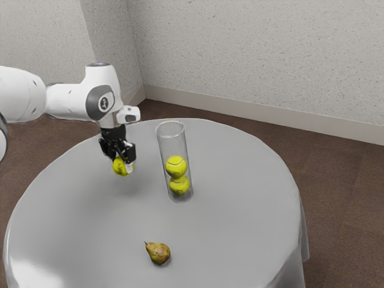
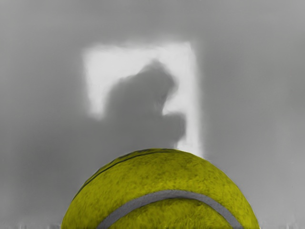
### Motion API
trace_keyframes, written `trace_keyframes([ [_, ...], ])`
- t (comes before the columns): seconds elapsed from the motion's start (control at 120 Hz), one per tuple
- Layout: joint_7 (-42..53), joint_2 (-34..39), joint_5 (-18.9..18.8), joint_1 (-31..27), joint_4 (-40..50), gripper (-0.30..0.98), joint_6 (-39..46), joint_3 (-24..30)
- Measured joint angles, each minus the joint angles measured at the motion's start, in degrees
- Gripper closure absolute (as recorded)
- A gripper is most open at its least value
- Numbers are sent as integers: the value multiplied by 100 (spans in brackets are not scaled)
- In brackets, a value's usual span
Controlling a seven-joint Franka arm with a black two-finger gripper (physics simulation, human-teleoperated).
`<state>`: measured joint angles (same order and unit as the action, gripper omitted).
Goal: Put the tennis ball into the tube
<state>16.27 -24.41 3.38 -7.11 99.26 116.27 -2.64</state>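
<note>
Pointing downward above the table [image 1: 228,228], the fingers [image 1: 129,154] grip a tennis ball [image 1: 121,167].

Fuzzy balls, smooth tube

The tube [image 1: 183,143] looks like clear plastic, smooth and glossy. The balls [image 1: 176,167] have rough, fuzzy felt. The table's cover [image 1: 234,222] seems to be cloth, smooth, with some shine. The wall [image 1: 258,54] looks matt and speckled.
</note>
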Motion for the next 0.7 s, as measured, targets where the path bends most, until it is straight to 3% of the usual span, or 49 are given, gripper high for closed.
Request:
trace_keyframes([
  [0.158,-41,1156,-19,255,156,47,-11,96],
  [0.275,-74,1612,-25,341,17,48,-2,279],
  [0.7,-172,1372,-48,504,-613,49,103,835],
])
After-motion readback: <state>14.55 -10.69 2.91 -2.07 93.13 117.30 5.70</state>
